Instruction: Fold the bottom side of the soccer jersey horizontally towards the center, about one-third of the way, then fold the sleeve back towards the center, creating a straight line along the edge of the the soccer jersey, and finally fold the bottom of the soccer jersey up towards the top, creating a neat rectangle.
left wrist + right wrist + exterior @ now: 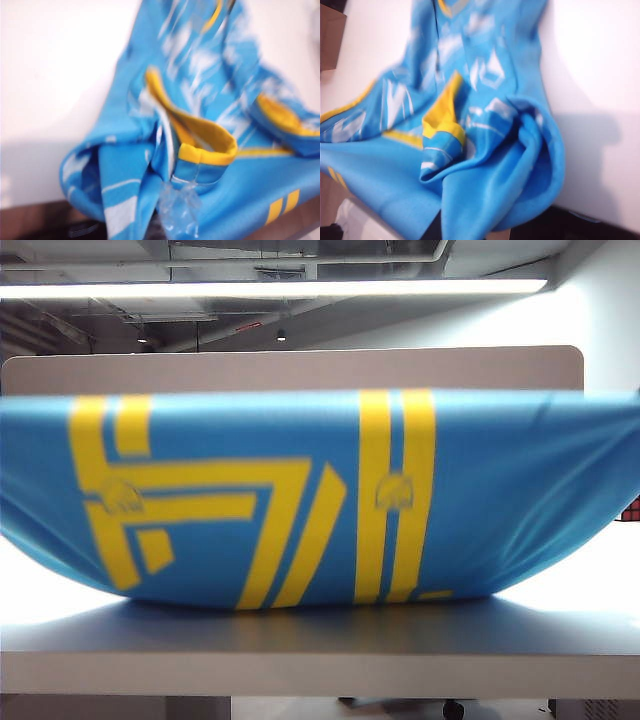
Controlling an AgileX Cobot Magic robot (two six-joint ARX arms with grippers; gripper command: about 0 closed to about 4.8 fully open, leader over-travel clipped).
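Grippers, left [177, 220] and right [437, 227], both clamped on jersey [320, 500]

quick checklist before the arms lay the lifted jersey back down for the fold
1. Left gripper shut on the soccer jersey: ok, cloth bunches right at it in the left wrist view.
2. Right gripper shut on the jersey: ok by the bunched cloth in the right wrist view; the fingers themselves are hidden.
3. Top edge held level: ok, it runs straight across the exterior view.
4. Cloth taut: not ok, the middle sags.
5. Lower edge clear of the table: cannot tell, it hangs close to the surface.
6. Sleeves lying flat: not ok, a yellow cuff is crumpled near each grip.
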